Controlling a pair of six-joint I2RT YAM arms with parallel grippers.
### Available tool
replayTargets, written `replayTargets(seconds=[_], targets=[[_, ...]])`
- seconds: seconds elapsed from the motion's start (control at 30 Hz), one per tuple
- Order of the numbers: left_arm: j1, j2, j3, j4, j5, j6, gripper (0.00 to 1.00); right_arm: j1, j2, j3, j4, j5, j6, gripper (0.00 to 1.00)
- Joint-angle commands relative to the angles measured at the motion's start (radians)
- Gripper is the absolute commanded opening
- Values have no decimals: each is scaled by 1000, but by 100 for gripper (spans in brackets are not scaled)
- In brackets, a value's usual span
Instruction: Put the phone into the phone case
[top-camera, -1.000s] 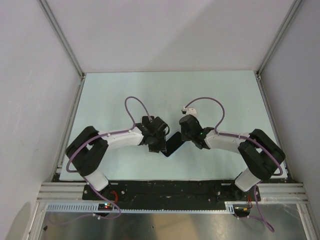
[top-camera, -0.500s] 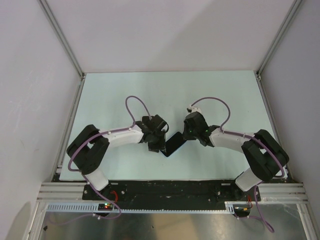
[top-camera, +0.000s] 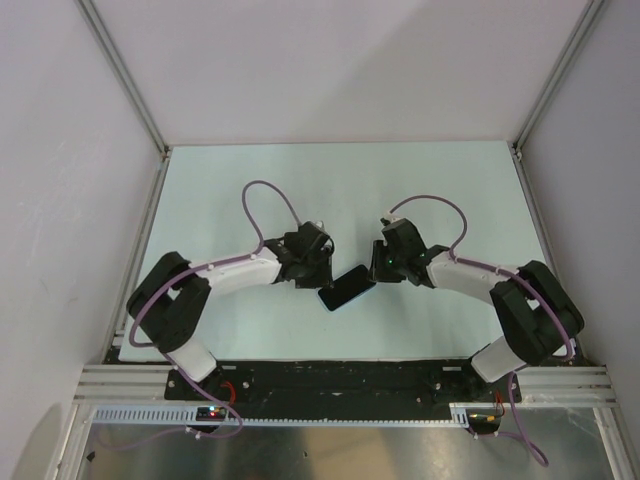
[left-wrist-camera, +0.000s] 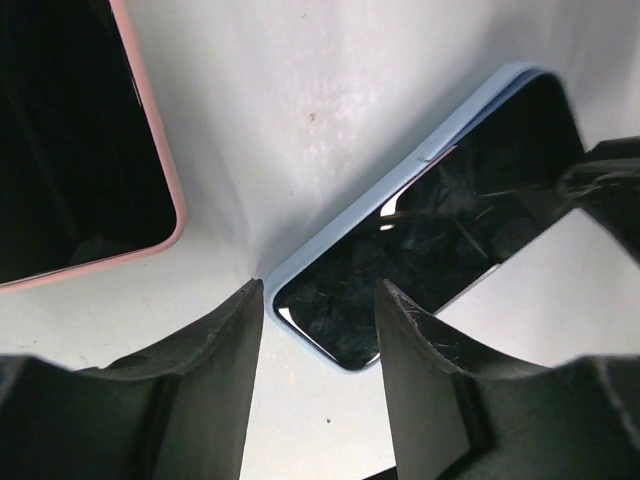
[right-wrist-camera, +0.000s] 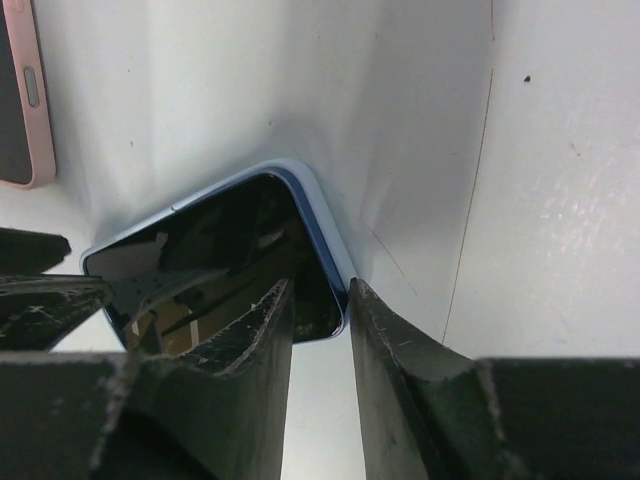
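A phone with a dark screen sits in a light blue case (top-camera: 347, 288) on the table between my two grippers. In the left wrist view the cased phone (left-wrist-camera: 440, 225) has its near corner just beyond my left gripper (left-wrist-camera: 320, 295), which is open and touches nothing. In the right wrist view my right gripper (right-wrist-camera: 320, 292) is nearly closed around the cased phone's (right-wrist-camera: 230, 250) corner, one finger (right-wrist-camera: 385, 330) against the blue edge, the other over the screen. In the top view my left gripper (top-camera: 316, 272) and right gripper (top-camera: 380, 270) flank the phone.
A second dark-screened phone in a pink case (left-wrist-camera: 80, 140) lies close to the left of the blue one and also shows in the right wrist view (right-wrist-camera: 18, 100). In the top view it is hidden under my left arm. The table (top-camera: 340, 190) is pale.
The cased phone has stayed in about the same place but turned slightly. My left gripper has let go and opened a little wider. My right gripper has opened a little.
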Motion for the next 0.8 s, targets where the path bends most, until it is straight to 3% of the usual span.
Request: replayTargets(seconds=[0.0, 0.3, 0.77], targets=[[7, -94, -9, 62, -32, 31, 55, -4, -46, 29, -79, -32, -30, 34], [-8, -162, -88, 63, -13, -9, 56, 41, -113, 11, -153, 27, -35, 34], [-59, -151, -142, 131, 7, -65, 51, 27, -74, 13, -126, 51, -55, 28]])
